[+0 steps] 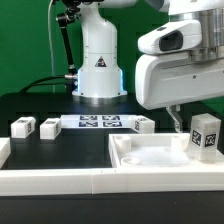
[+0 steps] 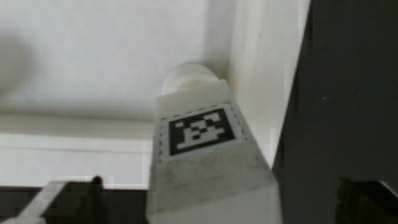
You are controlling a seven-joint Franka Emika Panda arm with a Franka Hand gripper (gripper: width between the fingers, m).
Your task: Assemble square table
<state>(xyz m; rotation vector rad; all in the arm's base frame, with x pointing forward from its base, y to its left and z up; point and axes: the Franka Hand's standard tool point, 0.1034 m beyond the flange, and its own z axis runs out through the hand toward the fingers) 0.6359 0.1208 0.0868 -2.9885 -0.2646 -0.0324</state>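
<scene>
The white square tabletop (image 1: pixel 150 157) lies rim-up at the exterior view's right front. One tagged white leg (image 1: pixel 205 135) stands upright in its near right corner. My gripper (image 1: pixel 190 122) hangs over that leg, open. In the wrist view the leg (image 2: pixel 205 130) rises between the two dark fingers (image 2: pixel 71 203), with a gap on each side, and the tabletop's inner corner (image 2: pixel 107 90) lies behind it. Three more legs (image 1: pixel 22 127) (image 1: pixel 49 127) (image 1: pixel 143 124) lie loose on the black table.
The marker board (image 1: pixel 98 122) lies flat between the loose legs. A long white border wall (image 1: pixel 60 180) runs along the front. The robot's base (image 1: pixel 97 65) stands at the back centre, with cables to its left.
</scene>
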